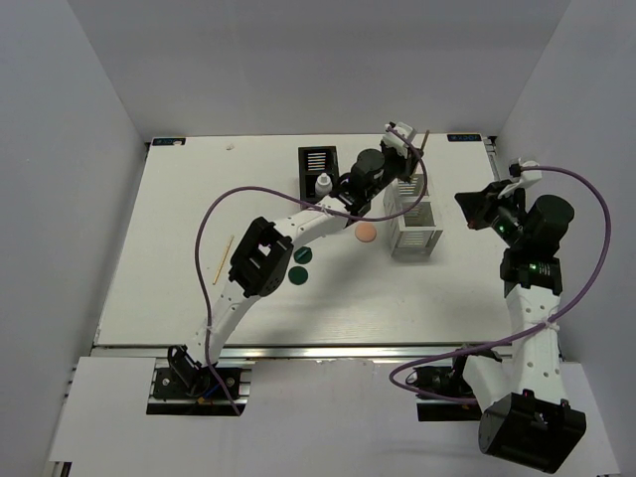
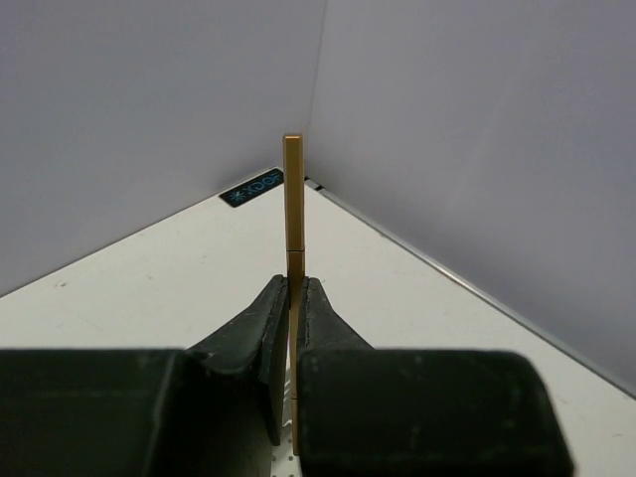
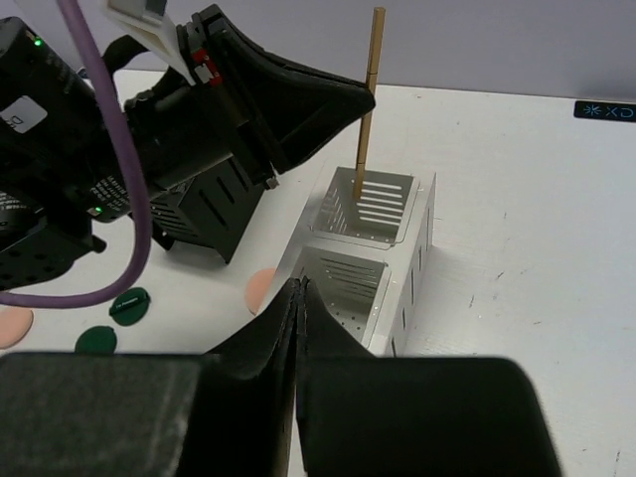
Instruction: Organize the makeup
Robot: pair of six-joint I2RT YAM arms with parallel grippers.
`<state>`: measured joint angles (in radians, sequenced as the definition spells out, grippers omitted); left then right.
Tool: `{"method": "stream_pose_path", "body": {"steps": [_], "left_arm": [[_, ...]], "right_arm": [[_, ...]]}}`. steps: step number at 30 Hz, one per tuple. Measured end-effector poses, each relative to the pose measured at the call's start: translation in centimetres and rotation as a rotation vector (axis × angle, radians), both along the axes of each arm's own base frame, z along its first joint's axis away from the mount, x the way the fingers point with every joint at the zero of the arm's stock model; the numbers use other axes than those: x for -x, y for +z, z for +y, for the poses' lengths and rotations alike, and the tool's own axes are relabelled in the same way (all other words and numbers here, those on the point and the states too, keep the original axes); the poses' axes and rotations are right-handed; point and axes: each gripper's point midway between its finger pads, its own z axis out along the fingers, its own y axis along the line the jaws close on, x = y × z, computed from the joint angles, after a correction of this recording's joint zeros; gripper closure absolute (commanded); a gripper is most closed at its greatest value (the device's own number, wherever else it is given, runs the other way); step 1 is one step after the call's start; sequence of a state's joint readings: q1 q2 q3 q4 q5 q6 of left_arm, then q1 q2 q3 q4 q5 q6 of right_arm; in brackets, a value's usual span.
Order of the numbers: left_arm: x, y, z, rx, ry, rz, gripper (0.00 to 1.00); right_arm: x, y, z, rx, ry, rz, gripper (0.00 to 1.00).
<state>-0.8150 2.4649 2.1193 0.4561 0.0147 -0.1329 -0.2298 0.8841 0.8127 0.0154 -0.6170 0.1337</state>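
My left gripper [image 2: 294,298] is shut on a thin tan stick [image 2: 293,199] and holds it upright. In the right wrist view the stick [image 3: 368,99] hangs with its lower end inside the far compartment of the white slotted organizer [image 3: 417,229]. From above, the left gripper [image 1: 410,159] is over the far end of that organizer [image 1: 414,241]. My right gripper [image 3: 299,288] is shut on nothing and hovers to the right of the box [image 1: 479,211]. On the table lie a peach puff [image 1: 366,233], two dark green discs [image 1: 303,255], a white bottle [image 1: 323,184] and another tan stick [image 1: 224,260].
The black slotted organizer [image 1: 318,162] stands at the back, left of the white one, with the left arm's forearm [image 1: 298,227] stretched across in front of it. Grey walls close in the table on the left, back and right.
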Motion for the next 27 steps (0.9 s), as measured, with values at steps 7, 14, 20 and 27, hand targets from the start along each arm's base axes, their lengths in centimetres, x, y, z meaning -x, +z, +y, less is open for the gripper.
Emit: {"method": "stream_pose_path", "body": {"steps": [7,14,20,27], "left_arm": [[-1.0,-2.3,0.4,-0.052,0.036,0.011,0.76],[-0.7,-4.5,0.5,-0.077,0.026,0.04,0.47],[0.0,-3.2,0.8,-0.068,0.007,0.046,0.71],[3.1,7.5,5.7,-0.018,0.033,0.021,1.0]], "right_arm": [[0.3,-0.3,0.3,-0.013,0.01,0.011,0.89],[0.6,-1.1,0.7,-0.015,0.04,0.026,0.74],[0.7,-1.1,0.9,-0.01,0.059,0.023,0.72],[1.5,-1.3,1.9,0.046,0.153,-0.007,0.7]]}}
